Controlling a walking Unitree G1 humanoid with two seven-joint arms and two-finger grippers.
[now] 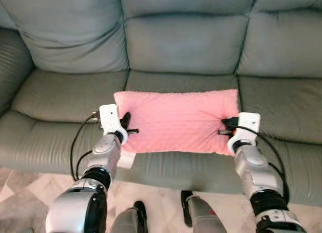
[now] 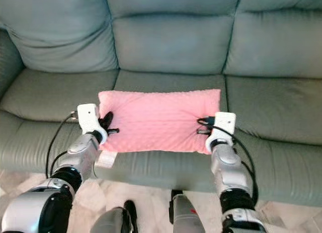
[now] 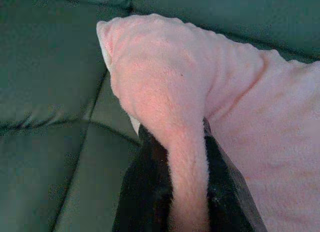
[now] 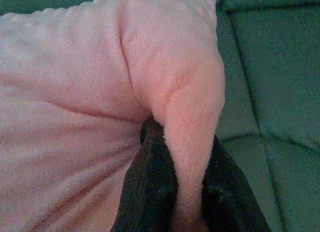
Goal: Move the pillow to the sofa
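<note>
Both our left gripper [image 1: 127,126] and right gripper [image 1: 225,127] pinch folds of the pink pillow [image 1: 176,121] at frame centre over the sofa [image 1: 181,44]; thin pinches could slip, dropping it off the front edge.

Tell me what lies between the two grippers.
The pink pillow spans the stretch between the left gripper and right gripper, each pinching one end above the sofa, seen in both eye views.

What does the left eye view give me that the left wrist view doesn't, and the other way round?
Left eye view: the whole pink fleece pillow over the grey-green leather sofa's middle seat, with the right pincer at its other end. Left wrist view: a fold of the pillow's edge pinched between the left pincer's black fingers. Both: pillow, sofa and left pincer.
</note>
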